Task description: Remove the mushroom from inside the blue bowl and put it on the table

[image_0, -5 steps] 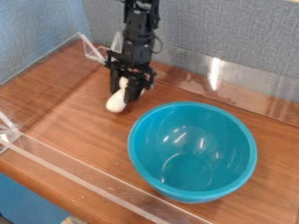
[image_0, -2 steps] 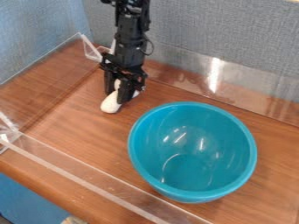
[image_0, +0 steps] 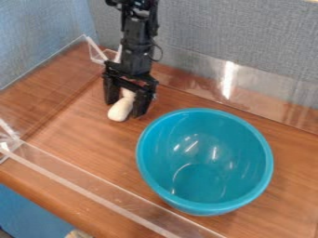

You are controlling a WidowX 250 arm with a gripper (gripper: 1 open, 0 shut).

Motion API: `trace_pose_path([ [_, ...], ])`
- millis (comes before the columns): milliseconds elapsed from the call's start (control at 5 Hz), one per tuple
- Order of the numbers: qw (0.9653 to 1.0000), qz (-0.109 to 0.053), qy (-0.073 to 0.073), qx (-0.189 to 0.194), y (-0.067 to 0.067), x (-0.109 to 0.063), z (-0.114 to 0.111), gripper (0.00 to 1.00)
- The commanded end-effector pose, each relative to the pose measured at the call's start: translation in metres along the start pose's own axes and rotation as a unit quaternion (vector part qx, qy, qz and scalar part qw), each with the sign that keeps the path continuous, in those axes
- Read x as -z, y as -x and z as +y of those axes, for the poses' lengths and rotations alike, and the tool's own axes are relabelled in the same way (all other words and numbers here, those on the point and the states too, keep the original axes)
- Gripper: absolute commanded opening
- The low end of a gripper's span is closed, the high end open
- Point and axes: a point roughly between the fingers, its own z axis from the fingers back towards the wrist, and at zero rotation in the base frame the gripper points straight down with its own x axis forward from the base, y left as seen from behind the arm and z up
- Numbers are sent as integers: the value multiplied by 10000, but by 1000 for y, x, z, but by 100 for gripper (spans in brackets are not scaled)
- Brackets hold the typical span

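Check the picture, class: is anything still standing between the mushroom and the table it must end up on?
Nothing visible does. The mushroom already lies on the table, left of the blue bowl, which looks empty. The gripper stands right over it with its jaws spread apart.

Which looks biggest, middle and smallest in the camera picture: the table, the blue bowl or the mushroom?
1. The table, biggest.
2. The blue bowl.
3. The mushroom, smallest, partly hidden between the pincer's open fingers.
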Motion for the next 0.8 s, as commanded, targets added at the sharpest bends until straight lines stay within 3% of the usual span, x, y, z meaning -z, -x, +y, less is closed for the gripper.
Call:
trace_pose_path([
  [0, 9978, -458, -51, -473, 7, -32, 20, 100],
  [600, 9977, -646, -58, -175, 7, -32, -2, 100],
])
